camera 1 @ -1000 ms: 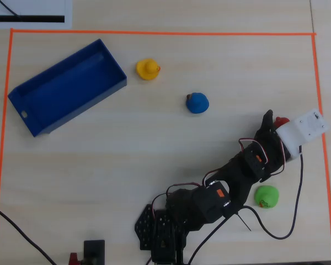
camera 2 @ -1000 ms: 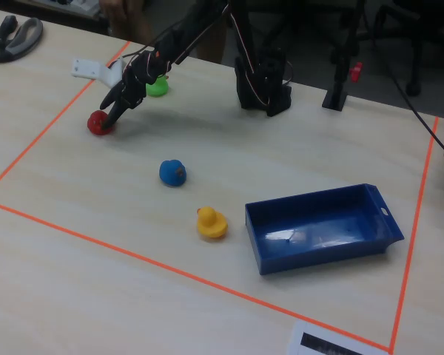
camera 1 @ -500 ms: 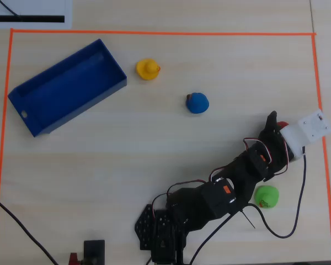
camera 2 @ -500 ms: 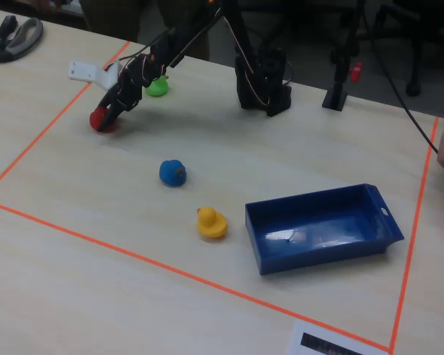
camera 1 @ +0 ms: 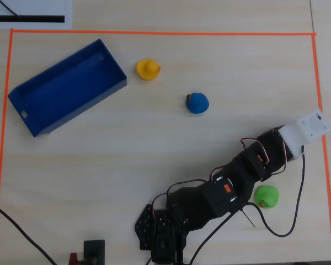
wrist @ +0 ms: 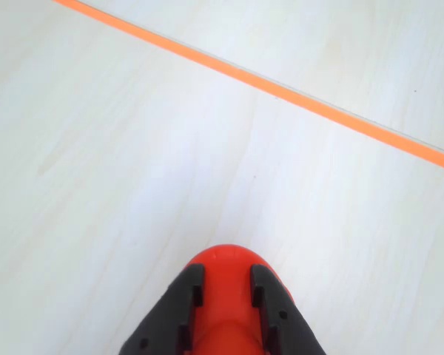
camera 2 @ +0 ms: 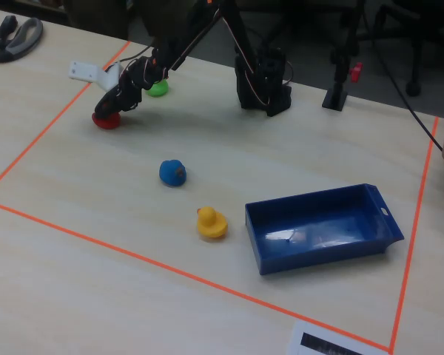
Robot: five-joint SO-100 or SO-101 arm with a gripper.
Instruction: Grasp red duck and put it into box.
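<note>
The red duck [wrist: 226,255] sits on the pale table near the orange tape line. In the wrist view my gripper [wrist: 226,275] has its two black fingers pressed against the duck's sides. In the fixed view the gripper [camera 2: 112,107] reaches down onto the duck [camera 2: 103,120] at the far left. In the overhead view the duck is hidden under the white wrist mount [camera 1: 310,128]. The dark blue box [camera 1: 77,107] lies empty at the upper left of the overhead view, far from the gripper, and shows at the lower right of the fixed view [camera 2: 318,255].
A blue duck [camera 1: 197,103] and a yellow duck [camera 1: 148,69] stand between gripper and box. A green duck [camera 1: 266,196] sits beside the arm. Orange tape [camera 1: 154,33] borders the work area. The arm's base [camera 1: 160,232] is at the bottom edge.
</note>
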